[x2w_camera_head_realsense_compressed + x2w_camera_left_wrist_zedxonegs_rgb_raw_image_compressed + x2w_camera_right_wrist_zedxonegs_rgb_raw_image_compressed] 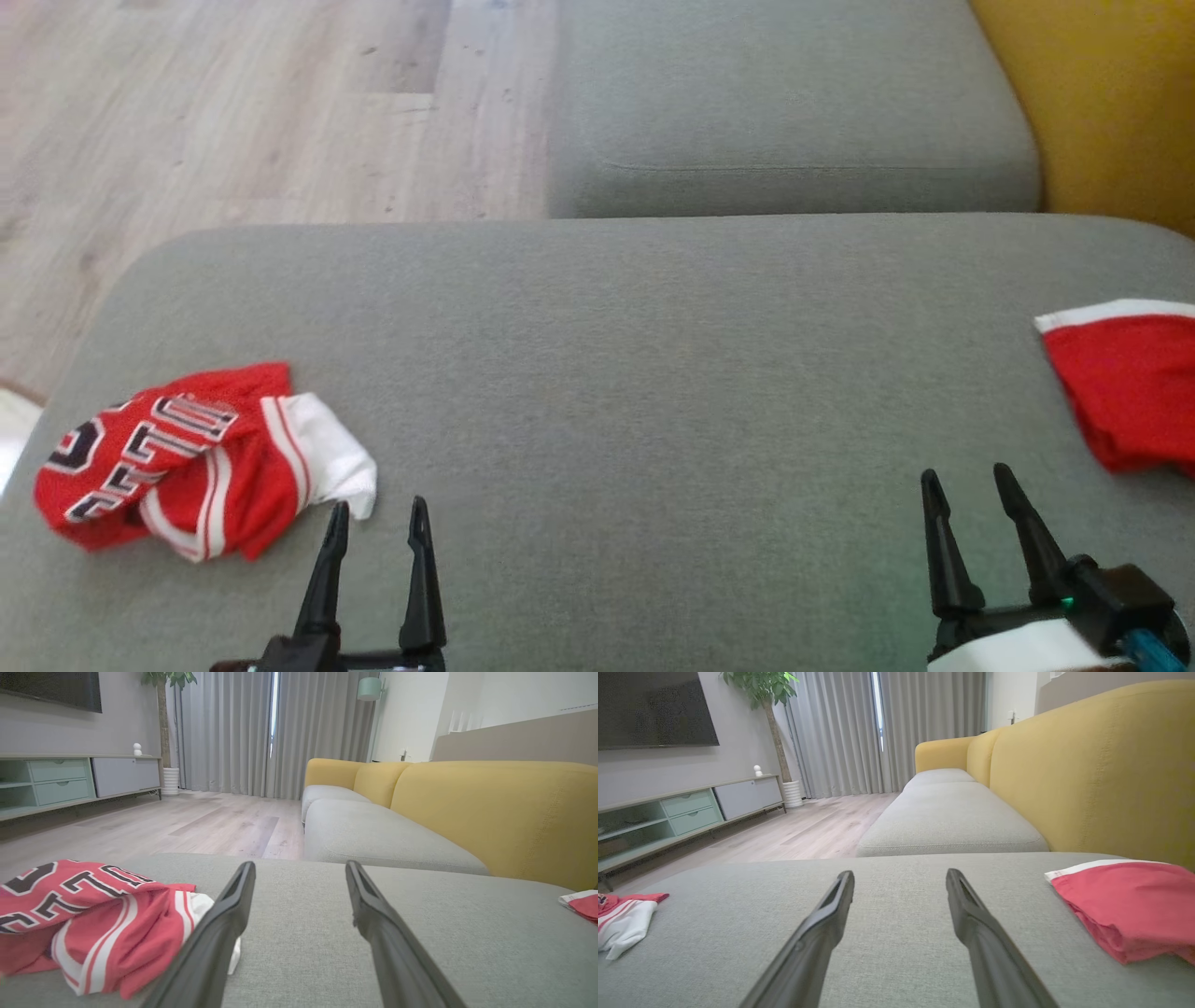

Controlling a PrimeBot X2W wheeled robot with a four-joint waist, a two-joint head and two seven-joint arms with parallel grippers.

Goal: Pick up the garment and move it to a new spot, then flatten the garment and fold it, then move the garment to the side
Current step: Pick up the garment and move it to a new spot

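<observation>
Left end effector (379, 504) and right end effector (964, 471) gape empty over woven grey cushion (653, 373), crumpled jersey (177, 457).

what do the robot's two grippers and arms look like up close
The left gripper has two long, black, tapering jaws on a black crossbar. The right gripper has the same pointed black jaws on a black base with a small green light, a blue part at its edge and a white forearm casing behind it.

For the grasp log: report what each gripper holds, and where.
Nothing is held. The left gripper and right gripper have open, empty jaws; the crumpled jersey lies ungrasped beside the left.
</observation>
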